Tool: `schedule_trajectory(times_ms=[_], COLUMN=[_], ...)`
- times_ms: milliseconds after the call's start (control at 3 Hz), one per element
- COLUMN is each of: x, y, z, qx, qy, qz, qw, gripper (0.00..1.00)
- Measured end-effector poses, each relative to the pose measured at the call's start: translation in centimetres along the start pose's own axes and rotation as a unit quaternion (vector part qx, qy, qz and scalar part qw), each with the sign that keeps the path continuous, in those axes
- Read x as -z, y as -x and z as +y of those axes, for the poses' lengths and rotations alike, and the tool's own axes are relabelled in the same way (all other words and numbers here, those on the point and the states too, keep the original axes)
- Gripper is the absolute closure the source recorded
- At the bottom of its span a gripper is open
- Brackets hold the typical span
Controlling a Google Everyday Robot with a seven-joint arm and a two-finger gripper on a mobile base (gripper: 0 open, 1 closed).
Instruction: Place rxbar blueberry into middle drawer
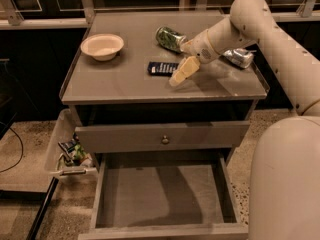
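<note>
The rxbar blueberry (162, 68), a dark navy bar with white lettering, lies flat on the grey cabinet top (115, 84) near its middle. My gripper (179, 75) hangs at the end of the cream arm, pointing down and left. It is just right of the bar and close above the cabinet top. It holds nothing that I can see. The middle drawer (150, 196) is pulled out below, with its grey floor bare.
A green can (170, 38) lies behind the bar and a silver can (239, 58) lies at the right, behind my arm. A cream bowl (102, 45) sits at the back left. The top drawer front (125, 138) with its knob is closed. A side bin (67, 151) holds snacks.
</note>
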State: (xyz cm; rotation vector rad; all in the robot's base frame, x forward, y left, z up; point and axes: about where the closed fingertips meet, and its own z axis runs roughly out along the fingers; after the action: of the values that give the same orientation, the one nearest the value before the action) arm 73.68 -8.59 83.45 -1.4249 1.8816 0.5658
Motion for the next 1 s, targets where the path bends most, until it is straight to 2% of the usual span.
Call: schedule_trajectory(times_ms=[333,1000], x=[0.0,-0.01], y=[0.0,0.0], z=[0.0,0.0], qx=[0.0,0.0], qy=[0.0,0.0], qz=[0.0,0.0], qw=[1.0,1.0], gripper=[0.18,0.64])
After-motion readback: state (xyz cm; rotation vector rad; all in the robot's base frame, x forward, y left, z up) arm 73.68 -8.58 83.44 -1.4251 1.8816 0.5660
